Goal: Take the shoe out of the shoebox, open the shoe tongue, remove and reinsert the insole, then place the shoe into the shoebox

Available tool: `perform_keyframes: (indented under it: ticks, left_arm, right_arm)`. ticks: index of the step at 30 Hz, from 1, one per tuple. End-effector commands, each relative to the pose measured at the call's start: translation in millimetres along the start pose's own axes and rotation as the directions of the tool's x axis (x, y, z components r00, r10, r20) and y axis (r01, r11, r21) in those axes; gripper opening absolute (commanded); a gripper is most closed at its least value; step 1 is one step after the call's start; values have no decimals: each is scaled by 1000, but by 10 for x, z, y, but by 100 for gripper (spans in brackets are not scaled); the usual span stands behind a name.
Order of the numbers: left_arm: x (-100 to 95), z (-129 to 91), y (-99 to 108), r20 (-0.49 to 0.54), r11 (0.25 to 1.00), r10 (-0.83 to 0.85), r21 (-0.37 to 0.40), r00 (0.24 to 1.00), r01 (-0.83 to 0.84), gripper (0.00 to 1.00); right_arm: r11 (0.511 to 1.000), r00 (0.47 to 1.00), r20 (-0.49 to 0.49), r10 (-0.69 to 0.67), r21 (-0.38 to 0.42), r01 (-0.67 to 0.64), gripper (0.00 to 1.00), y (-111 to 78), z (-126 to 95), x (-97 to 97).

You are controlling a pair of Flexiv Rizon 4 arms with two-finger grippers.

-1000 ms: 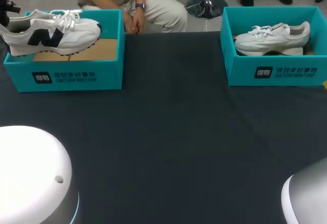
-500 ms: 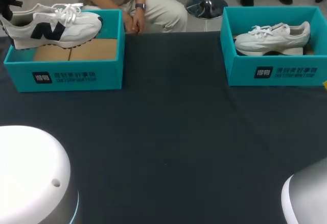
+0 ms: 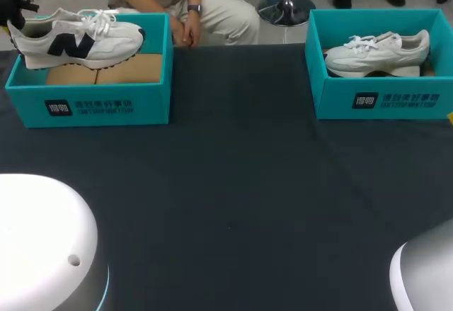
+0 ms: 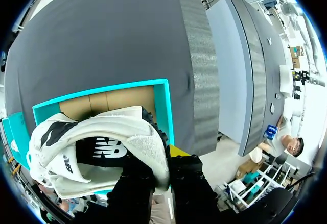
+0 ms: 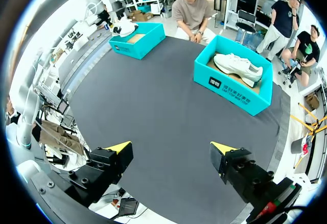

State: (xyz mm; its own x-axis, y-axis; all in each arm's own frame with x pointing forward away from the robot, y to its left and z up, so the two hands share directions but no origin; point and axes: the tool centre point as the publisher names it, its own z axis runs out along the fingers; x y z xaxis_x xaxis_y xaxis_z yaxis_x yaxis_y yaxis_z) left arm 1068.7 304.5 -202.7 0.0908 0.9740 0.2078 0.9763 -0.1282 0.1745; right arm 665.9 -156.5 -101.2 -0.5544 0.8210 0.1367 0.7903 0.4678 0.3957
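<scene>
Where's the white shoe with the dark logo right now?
In the head view it's at the far left: the white shoe is held over the left shoebox, its heel gripped by the left pincer.

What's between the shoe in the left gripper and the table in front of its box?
Only the front wall of its shoebox. The shoe, heel pinched in the left gripper, hangs over the box's inside. Nothing else visible lies on the table in front.

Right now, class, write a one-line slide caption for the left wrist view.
Left gripper shut on a white shoe at its heel, holding it over the open teal shoebox.
</scene>
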Motion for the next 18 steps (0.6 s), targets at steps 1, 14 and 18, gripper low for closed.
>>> perform_keyframes:
  ticks: [1,14,18]
  left_arm:
    - [-3,1,-13,2,1000,5,-4,1000,-5,0]
    - [-137,393,-45,5,999,11,40,1000,-11,0]
    - [-182,504,-50,9,999,14,45,1000,-15,0]
  right_arm:
    - [1000,1000,-3,1,8,-1,100,33,-5,-13]
    - [1000,1000,-3,1,8,-1,100,33,-5,-13]
    - [1000,1000,-3,1,8,-1,100,33,-5,-13]
